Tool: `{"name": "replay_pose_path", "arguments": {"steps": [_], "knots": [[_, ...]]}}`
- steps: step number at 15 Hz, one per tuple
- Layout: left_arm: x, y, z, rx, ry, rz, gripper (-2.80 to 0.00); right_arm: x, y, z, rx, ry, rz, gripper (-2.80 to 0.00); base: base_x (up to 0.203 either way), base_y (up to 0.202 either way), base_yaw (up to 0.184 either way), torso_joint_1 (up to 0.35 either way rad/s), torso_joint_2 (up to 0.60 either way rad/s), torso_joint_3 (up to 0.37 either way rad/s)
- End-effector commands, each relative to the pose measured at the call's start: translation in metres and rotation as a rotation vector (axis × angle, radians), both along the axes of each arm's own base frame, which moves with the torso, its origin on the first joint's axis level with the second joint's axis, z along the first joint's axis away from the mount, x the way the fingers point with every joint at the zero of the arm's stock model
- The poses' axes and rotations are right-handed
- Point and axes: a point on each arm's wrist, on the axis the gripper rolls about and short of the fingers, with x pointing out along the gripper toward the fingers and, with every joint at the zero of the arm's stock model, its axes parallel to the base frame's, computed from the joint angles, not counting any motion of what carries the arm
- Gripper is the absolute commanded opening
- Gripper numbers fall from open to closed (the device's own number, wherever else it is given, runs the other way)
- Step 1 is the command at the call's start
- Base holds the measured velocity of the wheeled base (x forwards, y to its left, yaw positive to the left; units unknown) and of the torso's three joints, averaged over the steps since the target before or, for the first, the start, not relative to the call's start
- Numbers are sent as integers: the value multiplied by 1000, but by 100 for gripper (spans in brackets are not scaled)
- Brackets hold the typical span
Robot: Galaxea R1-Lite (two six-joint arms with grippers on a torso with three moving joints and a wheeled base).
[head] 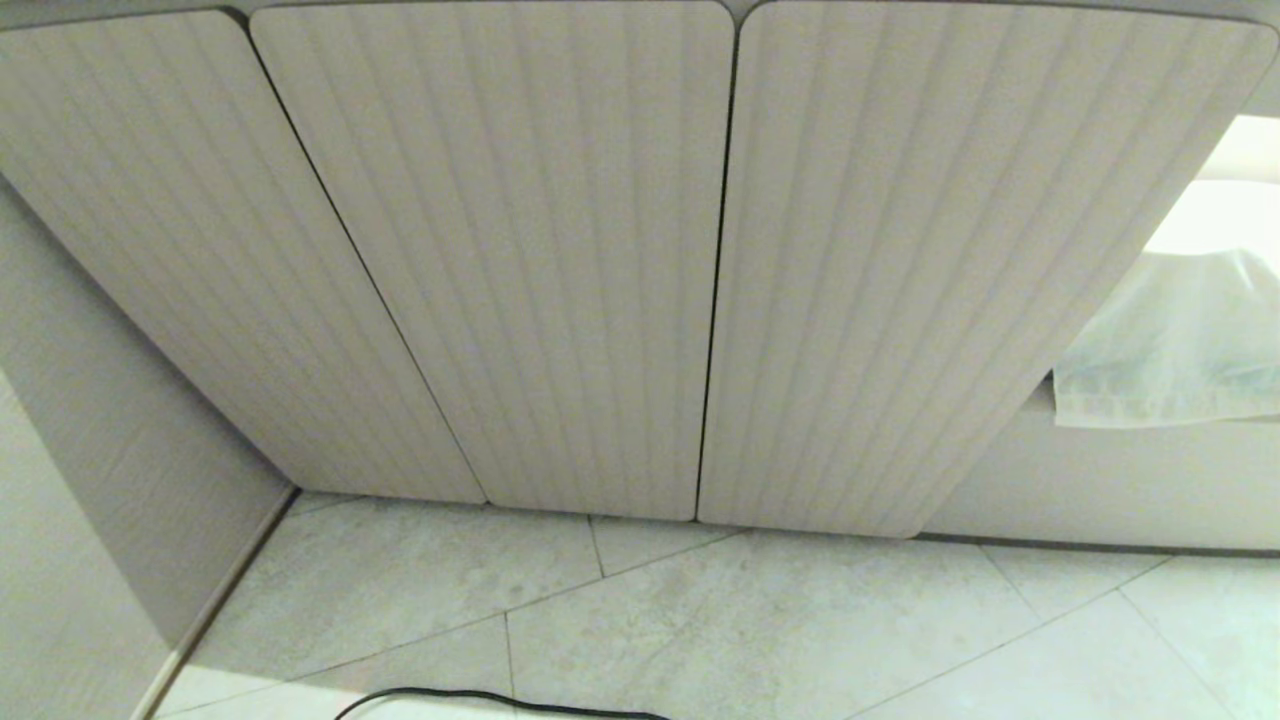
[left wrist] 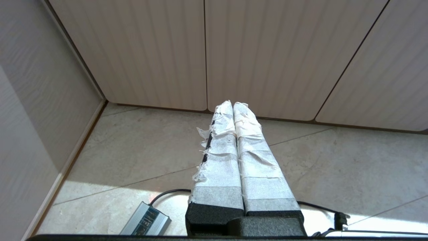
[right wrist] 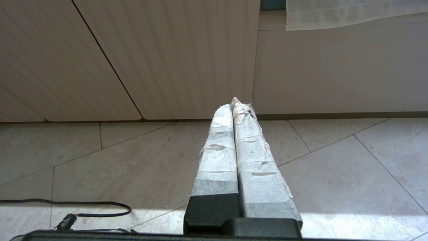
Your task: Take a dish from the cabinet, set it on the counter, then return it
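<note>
A: Nearest the robot, what shows?

B: The left gripper (left wrist: 233, 104) hangs low over the tiled floor (head: 760, 620), its taped fingers (left wrist: 219, 150) pressed together with nothing between them. The right gripper (right wrist: 235, 103) hangs the same way, its fingers (right wrist: 217, 150) together and empty. Neither arm shows in the head view. A black cable (head: 480, 697) trails across the tiles, and a small grey power brick (left wrist: 145, 222) lies by the left arm.

A: And beyond that?

B: The cabinet (head: 500, 250), with all three ribbed doors closed. To its right a pale cloth (head: 1170, 340) hangs over a plain panel.

A: Where is the dish?

B: Not in sight. Presumably it sits behind one of those doors, so a door has to come open first. The counter is out of view too.

A: How should it be handled?

B: Going by the task, a dish is likely rigid, breakable and slippery. A pinch across the rim, one finger inside and one outside, seems the safest hold, with a gentle set-down. The doors show no handles, so an edge is probably the place to pull.
</note>
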Motion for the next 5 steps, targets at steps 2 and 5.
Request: {"name": "replay_pose_path", "arguments": {"steps": [2,5], "knots": [[0,0,0,-1,-1,0,-280,0,0,0,3,4,0,-280,0,0,0,0,0,0],[0,0,0,-1,0,1,-280,0,0,0,4,-1,0,-280,0,0,0,0,0,0]]}}
